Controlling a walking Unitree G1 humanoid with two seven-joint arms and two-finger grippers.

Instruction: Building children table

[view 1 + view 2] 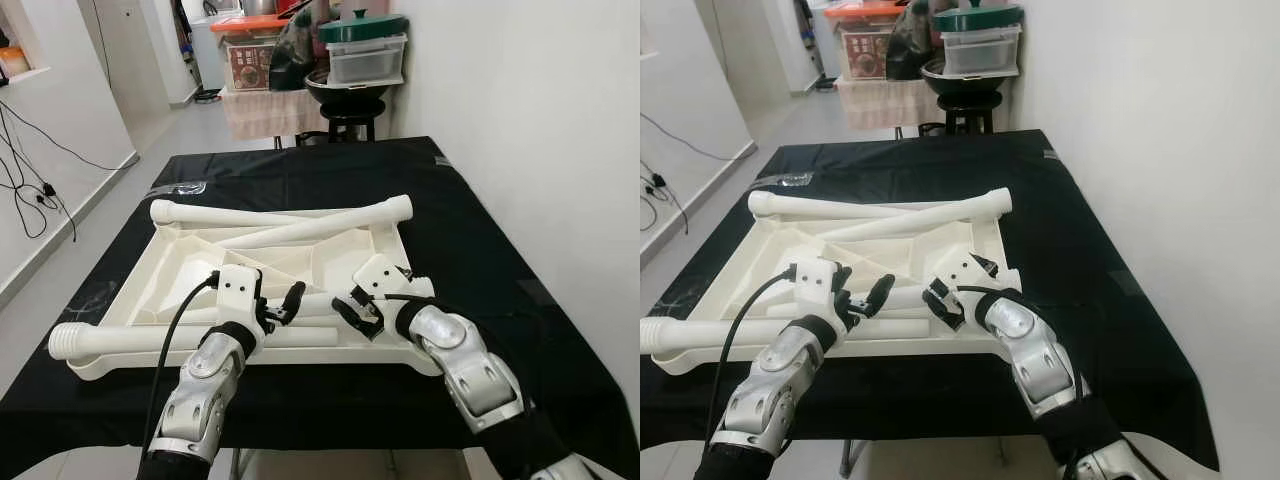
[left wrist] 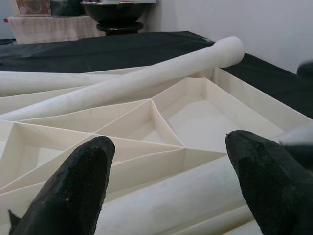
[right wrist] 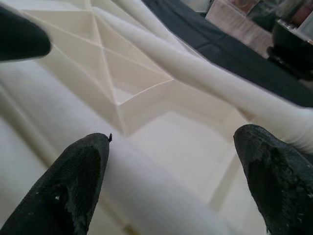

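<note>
while the upturned white tabletop (image 1: 180, 255) lies on the black-covered table (image 1: 480, 230), the head view has both grippers over its near edge, left gripper (image 1: 283, 304) and right gripper (image 1: 352, 308) facing each other above a leg (image 1: 130, 340) resting there. left wrist: fingers (image 2: 73, 191) spread, grasping nothing, leg beneath. right wrist: fingers (image 3: 73, 186) also apart, over the ribbed underside.

Head stereo pair: looks forward and down over the black-draped counter (image 1: 480, 230) at the cream ribbed plastic tabletop (image 1: 180, 255), from moderate distance. Wrist cameras: each sits very near that tabletop, sighting along its ribs. All four views share the tabletop.
</note>
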